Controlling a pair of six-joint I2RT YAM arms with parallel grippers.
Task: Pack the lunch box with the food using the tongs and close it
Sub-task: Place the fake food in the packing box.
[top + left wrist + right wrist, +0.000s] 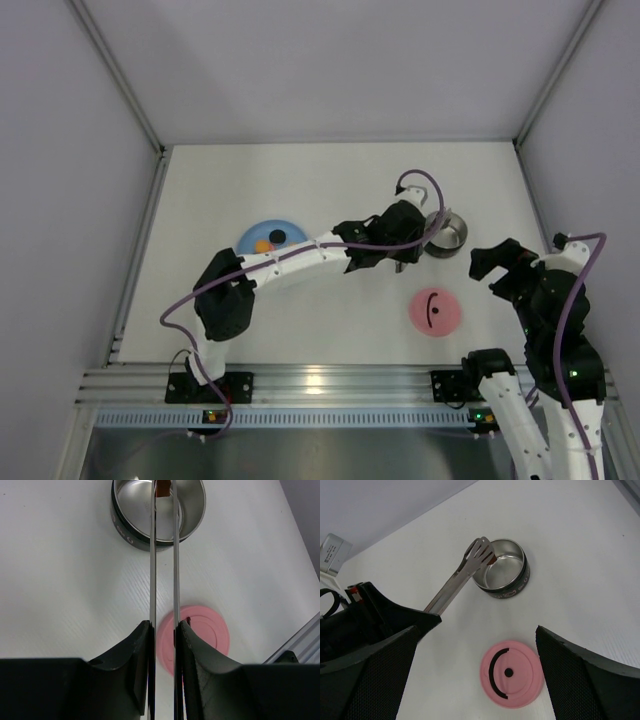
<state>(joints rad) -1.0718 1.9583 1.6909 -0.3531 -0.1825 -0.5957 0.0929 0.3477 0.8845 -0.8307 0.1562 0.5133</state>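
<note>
My left gripper (164, 630) is shut on the long silver tongs (152, 555), squeezing their two arms close together. The tong tips hold a small reddish-orange piece of food (162, 487) just over the left side of the shiny steel lunch box (190, 510), also seen from the side (491, 560). The pink lid (512, 672) with its black handle mark lies flat on the table, in front of the lunch box (452, 233). My right gripper (476, 630) hangs open above the lid with nothing between its fingers. An orange piece (263, 245) and a dark piece (277, 236) lie on the light-blue plate (255, 232).
The left arm (300, 260) stretches across the table from the plate to the lunch box. White walls enclose the table at the back and sides. An aluminium rail (330, 385) runs along the near edge.
</note>
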